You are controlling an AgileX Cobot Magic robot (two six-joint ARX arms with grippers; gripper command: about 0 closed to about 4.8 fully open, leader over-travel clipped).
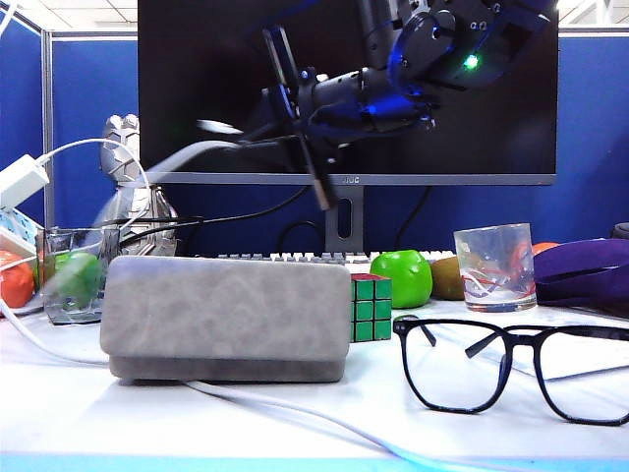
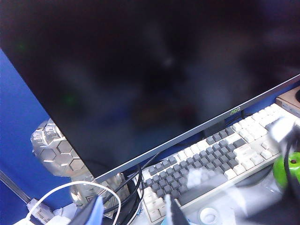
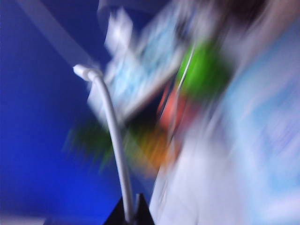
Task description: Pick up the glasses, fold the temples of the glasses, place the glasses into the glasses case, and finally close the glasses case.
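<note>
The glasses [image 1: 519, 339] lie on the white table at the front right, lenses upright and temples [image 1: 496, 340] unfolded toward the back. The grey glasses case [image 1: 226, 317] sits shut at the front left. Both arms hang high in front of the monitor, well above the glasses and case. In the right wrist view my right gripper [image 3: 130, 213] is shut on a white cable [image 3: 115, 140]; that view is heavily blurred. My left gripper [image 2: 133, 215] stands open with nothing between its fingers, over the keyboard's [image 2: 220, 154] end and a tangle of cables.
A Rubik's cube [image 1: 371, 307] stands behind the case's right end. Behind stand a green apple [image 1: 401, 277], a swirl-marked drinking glass [image 1: 495, 265] and a purple object [image 1: 585, 270]. A glass cup [image 1: 74, 280] and a silver ornament [image 1: 133, 197] are at the left. A white cable [image 1: 295, 411] crosses the front.
</note>
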